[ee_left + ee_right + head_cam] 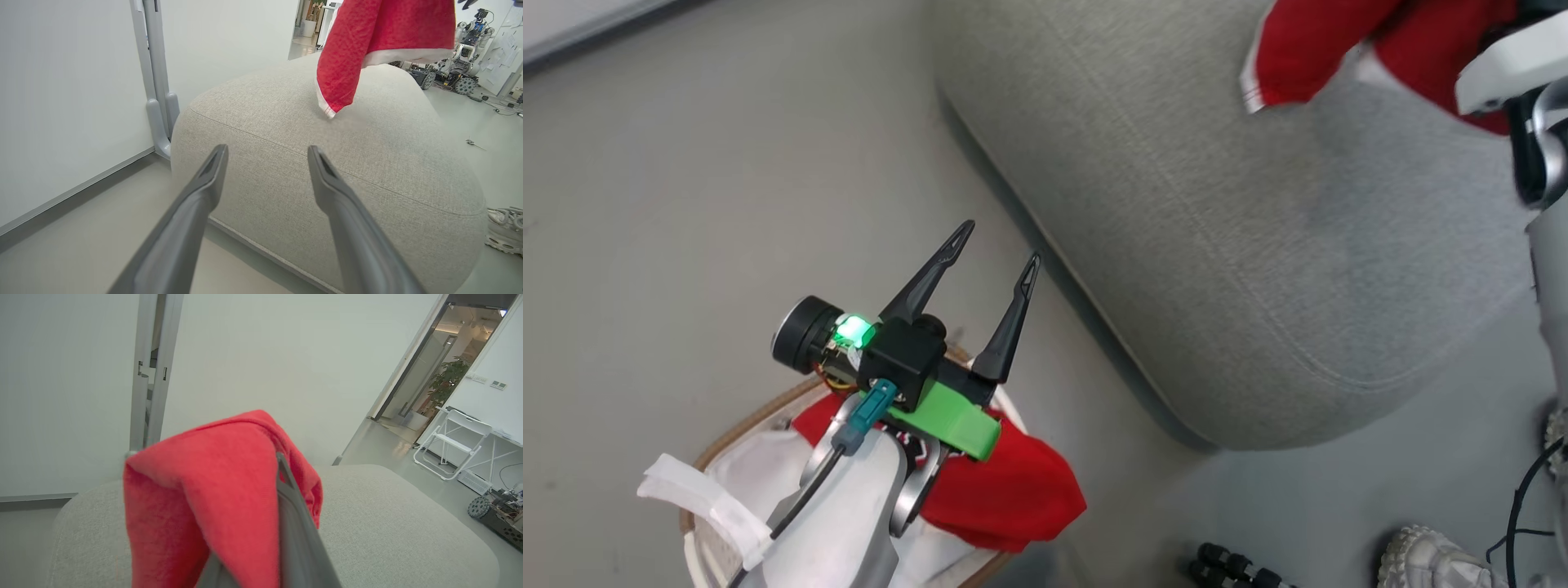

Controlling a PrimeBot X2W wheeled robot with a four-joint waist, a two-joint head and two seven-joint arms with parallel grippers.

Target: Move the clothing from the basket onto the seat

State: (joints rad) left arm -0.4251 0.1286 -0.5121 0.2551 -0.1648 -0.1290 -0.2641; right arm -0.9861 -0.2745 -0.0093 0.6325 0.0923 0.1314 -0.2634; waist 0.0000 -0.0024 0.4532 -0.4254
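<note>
My left hand [1001,241] hangs above the basket [743,425] with its two dark fingers spread wide and nothing between them. In its wrist view the left hand [267,149] points at the near side of the seat [327,183], just below the stitched seam.

The basket stands on the floor [686,204], near the seat's [1217,245] rounded front edge but apart from it. I can see its brown rim and white lining [760,457]. The jersey [1005,490] lies in it, bunched up, with a red fold spilling over the rim on the side nearest the seat. My own wrist covers most of the jersey, so I see only a scrap of its black and white print.

My right hand [274,465] is clamped on the plain red garment [204,490]. The cloth is draped over one finger and hides it, while the other finger shows grey beside the cloth. The plain red garment [367,41] hangs over the top of the seat, its white hem lowest. One corner dangles right at the upholstery, and I cannot tell whether it touches. From the head camera that garment [1307,49] is over the seat's far side, next to my pale right arm [1503,69].

A pale shoe [1429,559] rests on the floor near the seat's rounded corner.
</note>
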